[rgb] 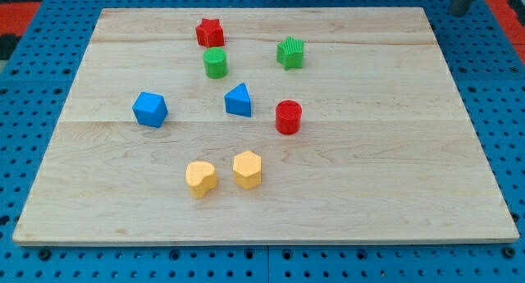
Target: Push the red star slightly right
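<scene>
The red star [210,32] lies near the top of the wooden board [385,176], left of centre. A green cylinder [215,62] stands just below it. A dark rod [463,1] shows at the view's top right corner, beyond the board's edge and far right of the red star. My tip itself is hard to make out there.
A green star [290,52] sits right of the green cylinder. A blue triangle [239,100] and a red cylinder [288,117] lie mid-board. A blue block [150,109] sits at the left. A yellow heart [201,178] and a yellow hexagon [247,169] lie lower down.
</scene>
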